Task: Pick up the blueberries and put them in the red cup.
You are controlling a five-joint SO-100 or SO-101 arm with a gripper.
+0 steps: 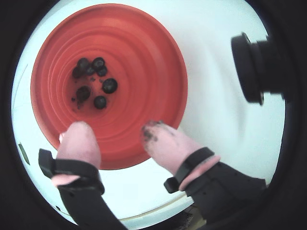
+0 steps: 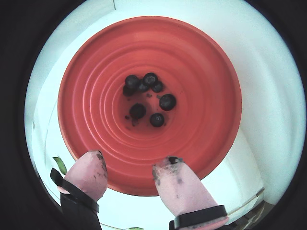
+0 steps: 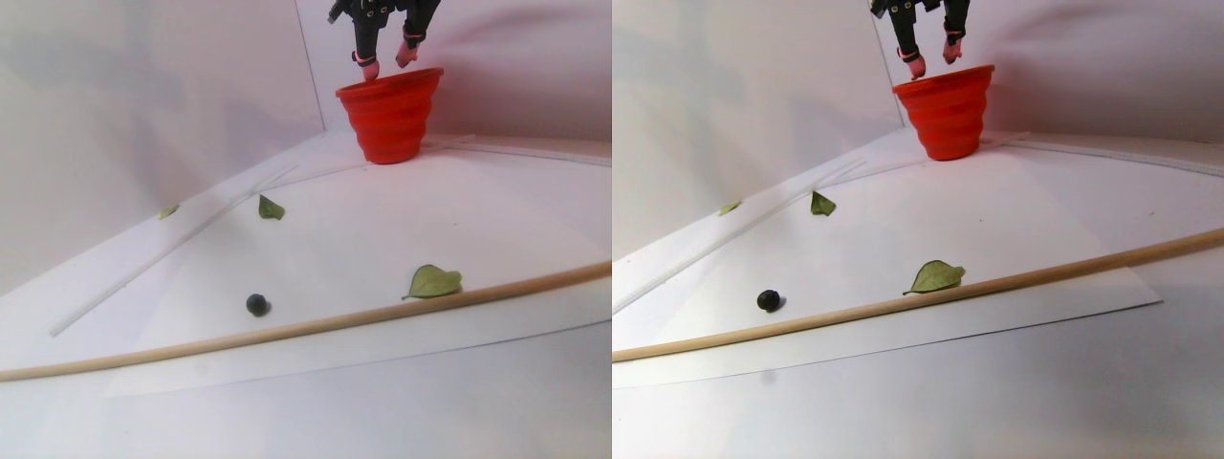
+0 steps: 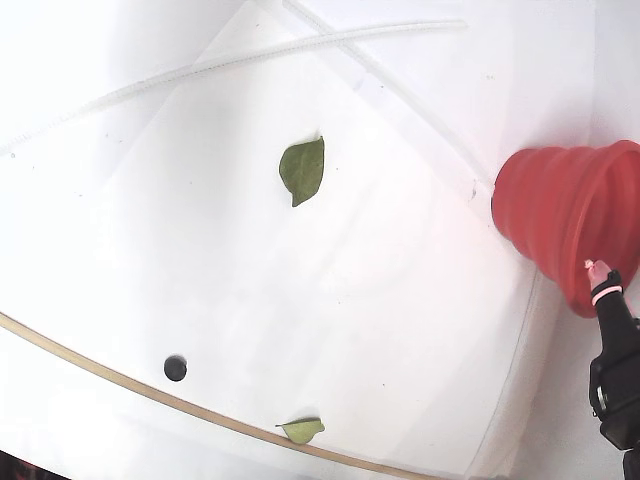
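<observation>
The red cup stands upright at the back of the white table, also in the other wrist view, the stereo pair view and the fixed view. Several blueberries lie on its bottom, clear in both wrist views. One more blueberry lies alone on the paper near the wooden stick, far from the cup. My gripper hovers just above the cup's rim, open and empty. Its pink fingertips carry dark smears.
A long wooden stick crosses the table's front. Green leaves lie on the paper: one by the stick, one mid-table, a small one at the left wall. A black camera body juts in at a wrist view's right.
</observation>
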